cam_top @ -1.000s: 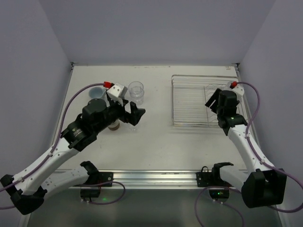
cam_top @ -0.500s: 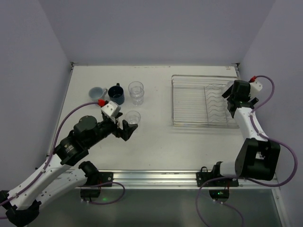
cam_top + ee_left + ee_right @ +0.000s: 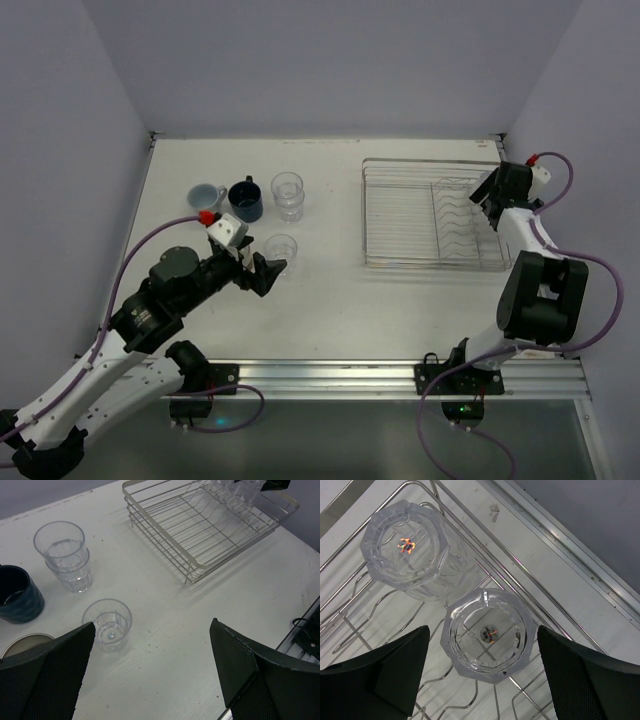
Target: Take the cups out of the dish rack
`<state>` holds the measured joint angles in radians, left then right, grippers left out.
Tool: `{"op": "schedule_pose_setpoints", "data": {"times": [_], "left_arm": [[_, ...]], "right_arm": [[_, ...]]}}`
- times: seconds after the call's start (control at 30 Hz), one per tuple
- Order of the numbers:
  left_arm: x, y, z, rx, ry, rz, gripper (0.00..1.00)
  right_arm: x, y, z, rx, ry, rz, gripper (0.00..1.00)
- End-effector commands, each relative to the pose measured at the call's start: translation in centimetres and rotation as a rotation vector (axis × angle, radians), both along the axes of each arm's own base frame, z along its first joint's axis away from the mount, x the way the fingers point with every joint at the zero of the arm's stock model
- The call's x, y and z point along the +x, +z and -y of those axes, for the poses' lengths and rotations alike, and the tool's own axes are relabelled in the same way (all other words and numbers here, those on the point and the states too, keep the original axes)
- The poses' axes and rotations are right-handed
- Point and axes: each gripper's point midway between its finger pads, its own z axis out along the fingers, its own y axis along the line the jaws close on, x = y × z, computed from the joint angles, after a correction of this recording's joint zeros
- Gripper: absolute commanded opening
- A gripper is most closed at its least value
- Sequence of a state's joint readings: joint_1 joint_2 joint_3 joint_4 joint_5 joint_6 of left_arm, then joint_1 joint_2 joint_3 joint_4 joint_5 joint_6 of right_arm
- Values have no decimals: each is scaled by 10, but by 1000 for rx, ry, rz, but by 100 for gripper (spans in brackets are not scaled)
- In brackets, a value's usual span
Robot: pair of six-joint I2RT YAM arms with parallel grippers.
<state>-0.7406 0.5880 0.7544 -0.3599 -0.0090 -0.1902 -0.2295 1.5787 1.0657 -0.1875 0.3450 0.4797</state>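
Observation:
The silver wire dish rack (image 3: 400, 215) stands at the right of the table. Two clear glass tumblers (image 3: 410, 550) (image 3: 487, 632) stand in its far right corner. My right gripper (image 3: 483, 630) hangs open over the nearer one, a finger on either side and not touching it. On the table at the left are a light blue mug (image 3: 207, 196), a navy mug (image 3: 245, 198), two stacked tumblers (image 3: 288, 195) and a single tumbler (image 3: 281, 248). My left gripper (image 3: 152, 625) is open and empty just left of that single tumbler (image 3: 107, 623).
A cream-topped cup (image 3: 25, 642) shows partly behind my left finger. The rack's wavy tines (image 3: 455, 225) run along its right half. The table's right edge and the right wall lie close to the rack.
My left arm drew back toward the near edge, leaving a single tumbler showing on the table. My right gripper swung to the rack's far right corner and opened.

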Motion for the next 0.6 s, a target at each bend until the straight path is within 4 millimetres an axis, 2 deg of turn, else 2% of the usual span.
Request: {"op": "schedule_pose_setpoints", "data": {"times": [0.0,0.07,0.2,0.37,0.57], "left_arm": [[0,3,3,-9,-20,7,100],[2,2,2,-9,-17,4,100],[3,0,4,-8,-27,-4,100],[6,-2,2,-3,-13,-10,100],[7,-2,2,-3,-13,-12,100]], "right_arm": [[8,16,0,-13,21,51,91],[5,28,-1,-19,20,96,91],[8,33,1,-39,33,103,93],[13,5,7,-35,16,16,92],[15,-5,8,-25,24,-24,84]]}}
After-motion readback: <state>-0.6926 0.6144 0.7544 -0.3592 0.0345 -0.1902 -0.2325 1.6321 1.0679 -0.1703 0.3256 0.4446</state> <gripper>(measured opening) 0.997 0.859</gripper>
